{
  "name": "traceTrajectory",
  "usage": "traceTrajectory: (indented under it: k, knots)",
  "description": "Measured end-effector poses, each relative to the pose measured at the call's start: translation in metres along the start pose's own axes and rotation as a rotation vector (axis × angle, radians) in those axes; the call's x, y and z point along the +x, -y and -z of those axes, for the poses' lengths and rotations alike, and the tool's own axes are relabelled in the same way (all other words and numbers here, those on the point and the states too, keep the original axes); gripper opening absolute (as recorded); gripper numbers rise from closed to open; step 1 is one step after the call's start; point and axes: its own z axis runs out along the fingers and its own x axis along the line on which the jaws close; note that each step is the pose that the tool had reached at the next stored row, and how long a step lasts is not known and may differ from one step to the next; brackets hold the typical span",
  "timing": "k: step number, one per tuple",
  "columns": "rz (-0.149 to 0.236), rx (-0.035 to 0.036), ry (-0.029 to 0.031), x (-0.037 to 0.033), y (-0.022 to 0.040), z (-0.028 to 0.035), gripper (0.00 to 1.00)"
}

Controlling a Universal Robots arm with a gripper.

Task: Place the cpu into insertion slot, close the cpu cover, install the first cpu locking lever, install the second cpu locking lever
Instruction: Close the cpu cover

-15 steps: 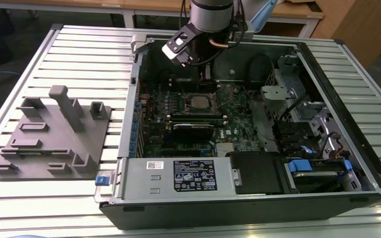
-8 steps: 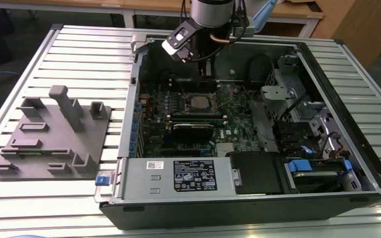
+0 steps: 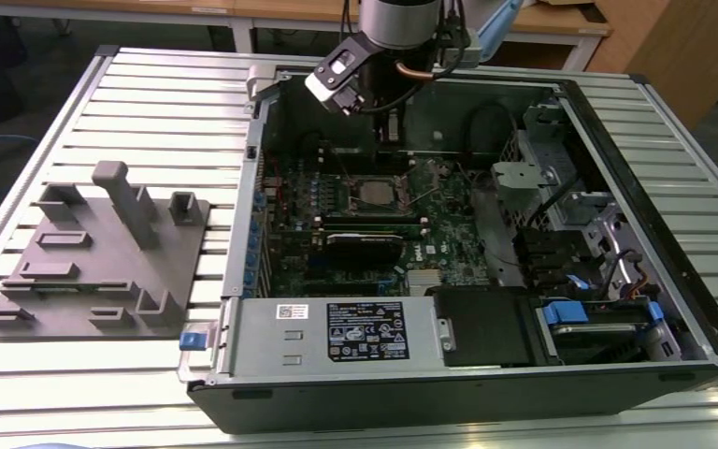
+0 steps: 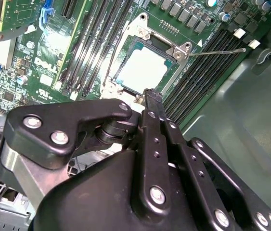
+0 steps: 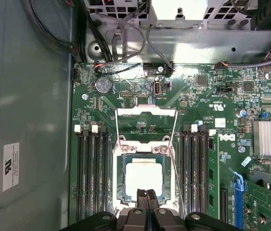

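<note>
Exterior view: gripper (image 3: pixel 389 136) clenched on nothing, hanging at twelve o'clock of the seated cpu (image 3: pixel 378 194); cpu cover (image 5: pixel 146 122) flipped open.

The cpu (image 5: pixel 144 178) has a pale, matt metal top; the circuit board (image 5: pixel 207 110) around it is glossy green. The end effector (image 4: pixel 151 95) is smooth black with shiny screw heads. The ribbed counter (image 3: pixel 160 103) looks like satin metal.

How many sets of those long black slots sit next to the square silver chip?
2. One set runs along one side of the chip, the other set along the opposite side. The gripper hides one end of each.
</note>
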Motion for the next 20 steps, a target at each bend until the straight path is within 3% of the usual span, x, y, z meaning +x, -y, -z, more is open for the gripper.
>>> traceTrajectory:
  k: [5, 20]
  knots:
    - [0.0, 0.0, 0.0, 0.0, -0.0001, 0.0022, 0.1]
    - [0.0, 0.0, 0.0, 0.0003, -0.0009, 0.0203, 0.1]
